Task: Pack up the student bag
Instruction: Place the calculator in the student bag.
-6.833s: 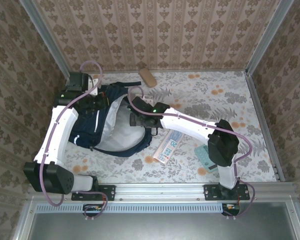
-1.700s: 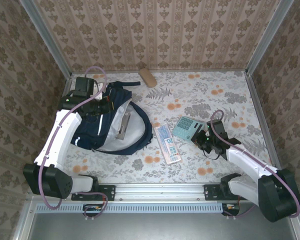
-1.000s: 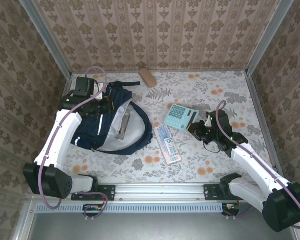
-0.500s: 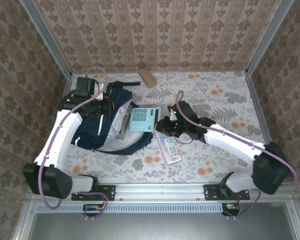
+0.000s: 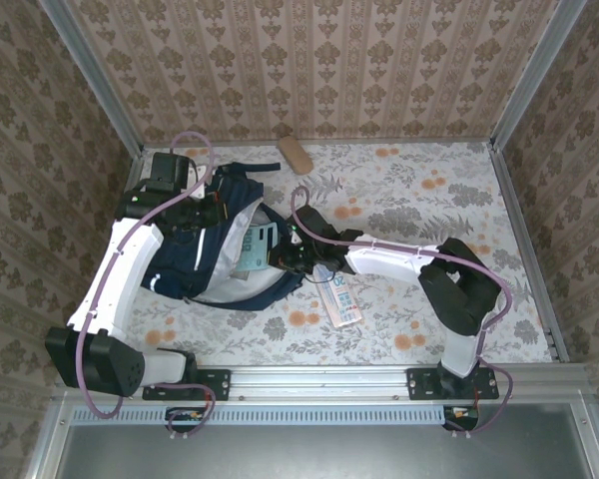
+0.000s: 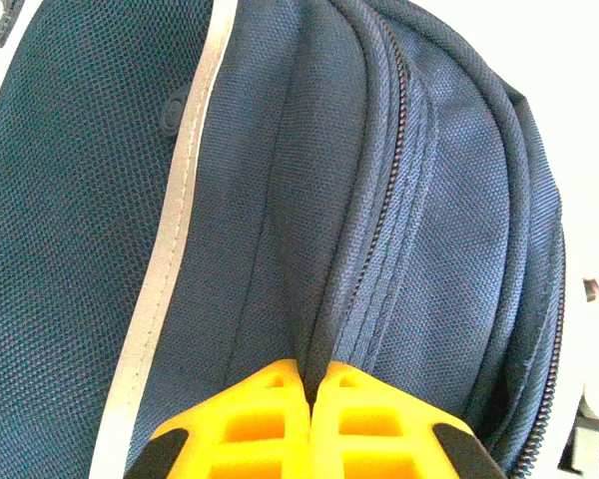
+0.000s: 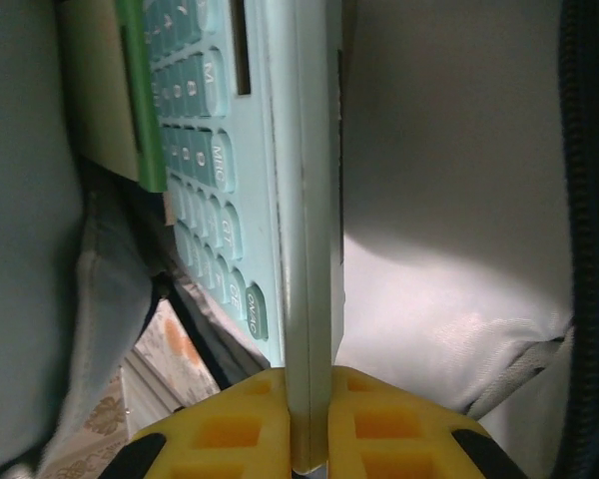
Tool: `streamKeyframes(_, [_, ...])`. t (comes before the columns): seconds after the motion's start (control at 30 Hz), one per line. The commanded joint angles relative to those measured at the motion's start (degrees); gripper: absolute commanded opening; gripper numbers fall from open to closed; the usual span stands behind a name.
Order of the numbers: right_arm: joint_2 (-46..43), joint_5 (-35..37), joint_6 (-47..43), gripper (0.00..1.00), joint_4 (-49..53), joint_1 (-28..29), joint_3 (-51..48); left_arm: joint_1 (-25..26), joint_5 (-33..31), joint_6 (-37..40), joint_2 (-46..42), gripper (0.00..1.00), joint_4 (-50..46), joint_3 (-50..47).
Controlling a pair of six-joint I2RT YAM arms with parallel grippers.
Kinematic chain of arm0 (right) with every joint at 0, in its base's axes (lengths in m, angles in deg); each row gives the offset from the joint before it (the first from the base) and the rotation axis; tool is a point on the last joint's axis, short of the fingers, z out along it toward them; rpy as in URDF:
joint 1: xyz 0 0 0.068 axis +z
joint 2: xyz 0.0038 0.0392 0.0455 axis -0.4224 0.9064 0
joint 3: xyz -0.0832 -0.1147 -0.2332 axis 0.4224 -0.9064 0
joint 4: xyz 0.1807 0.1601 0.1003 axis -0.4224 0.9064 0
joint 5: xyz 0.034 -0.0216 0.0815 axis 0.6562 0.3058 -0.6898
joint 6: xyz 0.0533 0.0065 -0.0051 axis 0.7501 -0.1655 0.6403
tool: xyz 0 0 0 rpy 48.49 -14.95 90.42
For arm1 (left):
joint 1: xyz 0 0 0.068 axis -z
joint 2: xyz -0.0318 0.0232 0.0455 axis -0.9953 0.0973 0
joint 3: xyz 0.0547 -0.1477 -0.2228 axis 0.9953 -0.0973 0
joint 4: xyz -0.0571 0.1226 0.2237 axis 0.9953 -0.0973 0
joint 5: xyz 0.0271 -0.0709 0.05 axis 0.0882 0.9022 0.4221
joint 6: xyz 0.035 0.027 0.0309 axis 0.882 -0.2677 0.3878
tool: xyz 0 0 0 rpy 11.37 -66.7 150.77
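While the left gripper [image 6: 309,377] stands clamped on a seam fold of the student bag [image 5: 175,267], at the left of the table [image 5: 429,200], note the risk. The right gripper [image 7: 309,399], closed on the calculator [image 7: 280,200] edge inside the mouth, may snag the grey lining [image 7: 439,200]. If the left pinch slips, the opening collapses onto the calculator.

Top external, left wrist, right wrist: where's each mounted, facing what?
Top external: above and behind the bases, looking down on the table; both arms show, left hand on the student bag, right hand at its mouth.
Left wrist: on the left arm, looking along yellow fingers pinching navy bag fabric.
Right wrist: on the right arm, looking into the grey lining; its fingers clamp a calculator.
Shared: top external and right wrist both show the calculator at the bag's opening.
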Motion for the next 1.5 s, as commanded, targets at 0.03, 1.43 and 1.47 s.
streamKeyframes(0.03, [-1.49,-1.67,-0.88,0.12,-1.92,-0.18,-0.67,0.59,1.69,0.27,-3.0,0.0,0.31,3.31])
streamKeyframes(1.43, [12.07,2.15,0.7,0.34,1.35,4.8,17.13,0.61,2.64,-0.4,-2.21,0.0,2.03,2.03])
streamKeyframes(1.47, [12.66,1.67,0.68,0.34,1.3,4.72,17.29,0.61,2.76,-0.36,-2.19,0.0,1.96,1.95])
